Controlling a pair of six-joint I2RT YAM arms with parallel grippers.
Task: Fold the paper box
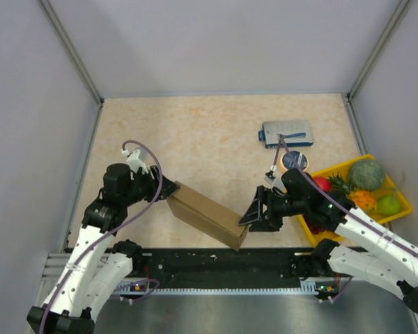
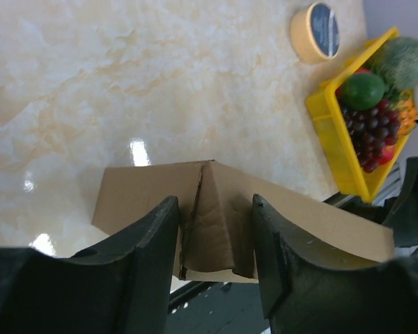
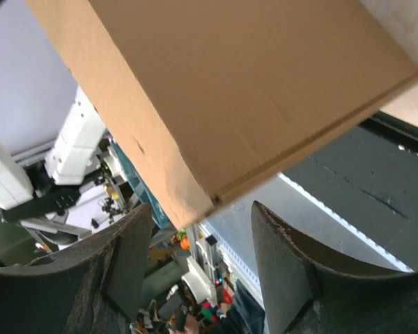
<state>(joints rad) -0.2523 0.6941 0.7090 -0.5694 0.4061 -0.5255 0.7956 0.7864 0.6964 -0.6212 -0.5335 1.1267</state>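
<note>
- The paper box (image 1: 205,214) is already a long closed-looking carton. It is held up diagonally above the near edge of the desk (image 1: 195,132), and its near-right corner pokes out over the black rail (image 1: 195,261).
- Handling guess: it's plain thin cardboard, so light and fairly stiff along the panels but floppy at the creases. It's probably a bit slick on this glossy desk, so a one-sided push would likely slide it rather than fold it. Squeeze too hard and a wall dents.
- I'd take hold at the two short ends, by the flaps, and leave the long faces alone.
- The left fingers (image 2: 150,250) are set apart on either side of the tucked end flap and sit right up against it. They're pinching it.
- The right fingers (image 3: 285,264) are spread wide with nothing between them, and the box corner hangs just beyond the tips.
- Only the overhead view shows the whole box with both arms at opposite ends, plus the blue-and-white package (image 1: 287,132) farther back.
- Only the left wrist view shows the end flap, which isn't fully flat, with a gap at the seam. It also gives a close look at the tape roll (image 2: 315,31) and the yellow basket (image 2: 327,125).
- Only the right wrist view shows the long seam edge near that overhanging corner.
</note>
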